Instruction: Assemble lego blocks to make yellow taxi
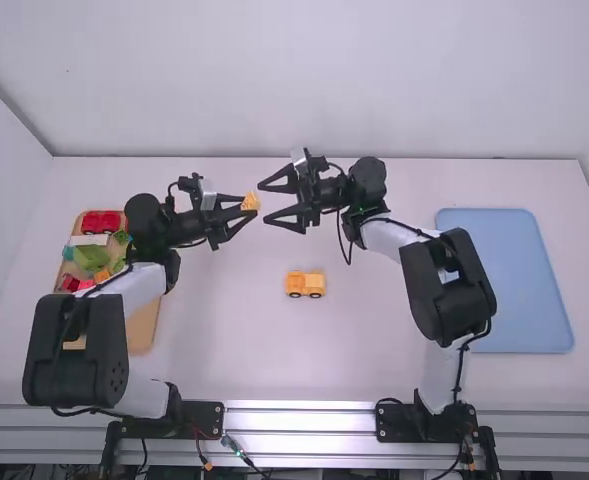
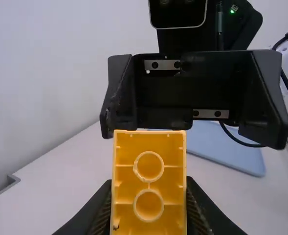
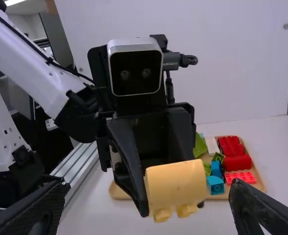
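Note:
My left gripper [image 1: 236,208] is shut on a yellow block [image 1: 250,202], held above the table left of the middle. In the left wrist view the yellow block [image 2: 149,181], its hollow side showing two rings, is between the fingertips of the left gripper [image 2: 149,208]. Facing it from the right, my right gripper [image 1: 277,202] is open and apart from the block. In the right wrist view the right gripper [image 3: 147,196] has its fingers wide, with the yellow block [image 3: 177,185] beyond them. A yellow vehicle piece [image 1: 305,284] with dark wheels rests on the table near the middle.
A wooden tray [image 1: 142,325] with red, green, blue and white blocks lies on the left, partly under the left arm. A blue tray [image 1: 509,280] lies at the right. A white wall [image 1: 304,80] rises behind the table.

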